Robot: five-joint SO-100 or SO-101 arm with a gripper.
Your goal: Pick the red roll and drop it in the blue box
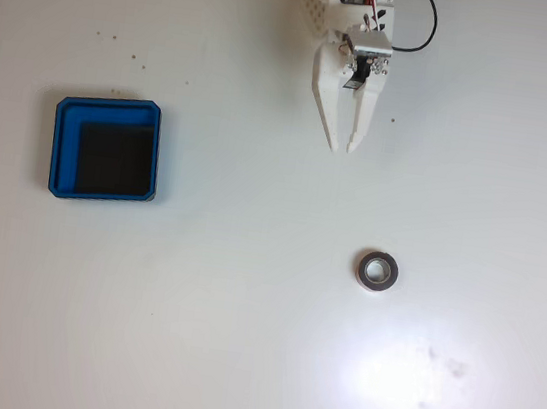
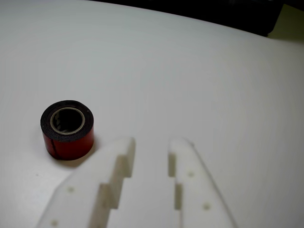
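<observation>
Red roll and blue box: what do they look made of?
The red roll looks like wound adhesive tape: glossy red side, dark top face, pale core that may be cardboard. The blue box looks like moulded plastic, with smooth bright walls and rounded corners; its black floor seems matt, material unclear.

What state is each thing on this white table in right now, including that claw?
red roll: lying flat on the table, hollow core up, untouched.
blue box: open on top, nothing inside.
gripper: holding nothing, fingers slightly apart in the wrist view, short of the roll.
table: white, a few small dark specks.
</observation>
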